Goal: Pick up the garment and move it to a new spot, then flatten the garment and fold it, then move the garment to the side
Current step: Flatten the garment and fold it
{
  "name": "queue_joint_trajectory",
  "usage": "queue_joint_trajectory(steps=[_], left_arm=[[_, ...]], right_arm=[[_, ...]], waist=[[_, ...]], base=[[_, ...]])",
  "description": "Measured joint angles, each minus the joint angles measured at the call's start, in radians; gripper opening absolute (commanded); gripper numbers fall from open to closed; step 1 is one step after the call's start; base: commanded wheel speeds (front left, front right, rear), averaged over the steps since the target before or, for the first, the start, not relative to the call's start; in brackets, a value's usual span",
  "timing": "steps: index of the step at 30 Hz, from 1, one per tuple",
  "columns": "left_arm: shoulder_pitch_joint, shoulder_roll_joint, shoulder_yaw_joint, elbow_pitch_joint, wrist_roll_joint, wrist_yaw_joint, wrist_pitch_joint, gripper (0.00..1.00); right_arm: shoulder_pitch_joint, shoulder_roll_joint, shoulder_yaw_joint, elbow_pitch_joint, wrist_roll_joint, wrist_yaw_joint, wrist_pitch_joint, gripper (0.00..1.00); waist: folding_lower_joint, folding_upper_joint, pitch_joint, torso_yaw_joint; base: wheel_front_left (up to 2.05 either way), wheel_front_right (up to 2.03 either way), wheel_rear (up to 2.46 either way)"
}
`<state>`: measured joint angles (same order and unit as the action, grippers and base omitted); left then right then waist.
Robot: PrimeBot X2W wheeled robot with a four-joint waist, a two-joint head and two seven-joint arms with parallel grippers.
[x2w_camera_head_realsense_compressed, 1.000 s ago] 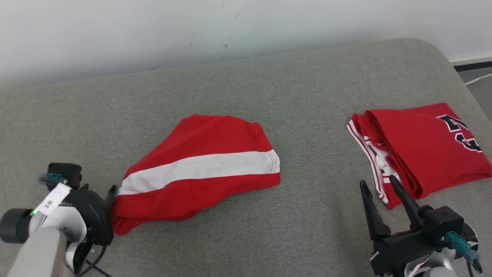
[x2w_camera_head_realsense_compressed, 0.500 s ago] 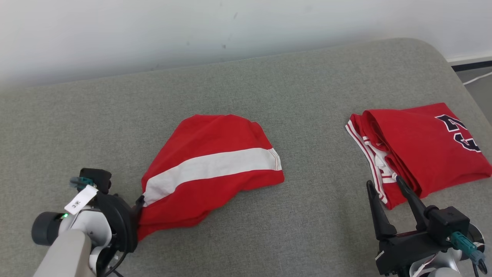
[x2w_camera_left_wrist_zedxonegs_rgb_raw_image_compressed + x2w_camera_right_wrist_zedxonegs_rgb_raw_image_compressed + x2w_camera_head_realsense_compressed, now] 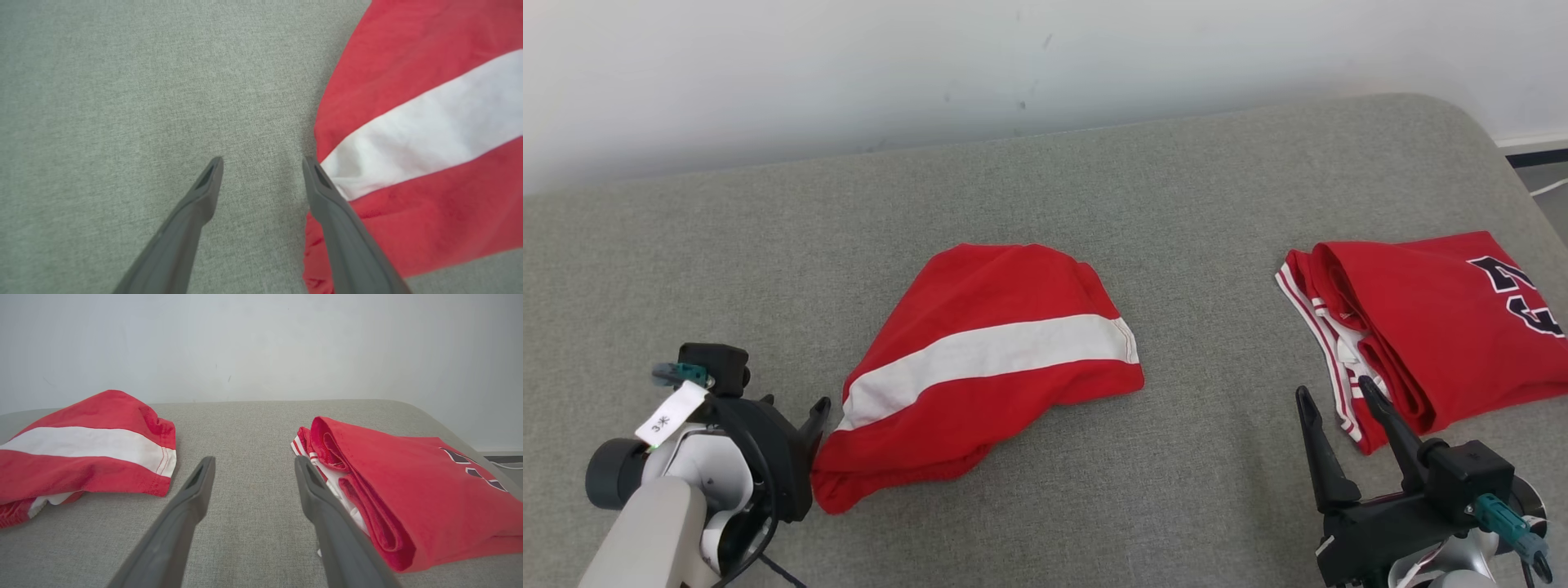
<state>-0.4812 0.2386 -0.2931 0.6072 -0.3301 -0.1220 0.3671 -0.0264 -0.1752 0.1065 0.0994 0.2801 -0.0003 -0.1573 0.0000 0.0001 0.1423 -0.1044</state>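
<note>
Looking down from my head, I see the red garment (image 3: 980, 359) with its white band lying crumpled mid-frame on the grey cushion (image 3: 1094, 204). My left gripper (image 3: 794, 404) sits at lower left beside the cloth's edge, and my right gripper (image 3: 1333, 390) at lower right near a folded red jersey (image 3: 1421, 327). Along my left wrist, my fingers (image 3: 339, 228) stand spread and empty, the garment filling the right side. Along my right wrist, both fingers (image 3: 179, 514) are spread, with the garment at left and the jersey at right.
</note>
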Motion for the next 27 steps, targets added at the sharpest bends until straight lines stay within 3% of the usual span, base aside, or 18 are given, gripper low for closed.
queue_joint_trajectory(steps=[22,23,24,25,27], left_arm=[[0.028,-0.032,-0.053,-0.045,-0.061,-0.002,0.055,1.0],[0.028,-0.031,-0.054,-0.045,-0.061,-0.002,0.057,0.86],[0.027,-0.031,-0.056,-0.045,-0.061,-0.002,0.059,0.2],[0.027,-0.031,-0.055,-0.045,-0.061,-0.002,0.059,0.0],[0.027,-0.031,-0.055,-0.045,-0.061,-0.002,0.059,0.0]], right_arm=[[0.0,0.0,0.001,-0.001,0.0,0.0,0.0,1.0],[0.0,0.0,0.001,-0.001,0.0,0.0,0.0,1.0],[0.0,0.0,0.001,-0.001,0.0,0.0,0.0,1.0],[-0.001,0.0,0.001,-0.001,0.0,0.0,0.0,1.0],[-0.001,0.0,0.002,-0.002,0.0,0.0,0.0,1.0]], waist=[[0.0,0.0,0.011,-0.005],[0.0,0.0,0.013,-0.006],[0.0,0.0,0.014,-0.006],[0.0,0.0,0.015,-0.007],[0.0,0.0,0.017,-0.008]], base=[[0.0,0.0,0.0],[0.0,0.0,0.0],[0.0,0.0,0.0],[0.0,0.0,0.0],[0.0,0.0,0.0]])
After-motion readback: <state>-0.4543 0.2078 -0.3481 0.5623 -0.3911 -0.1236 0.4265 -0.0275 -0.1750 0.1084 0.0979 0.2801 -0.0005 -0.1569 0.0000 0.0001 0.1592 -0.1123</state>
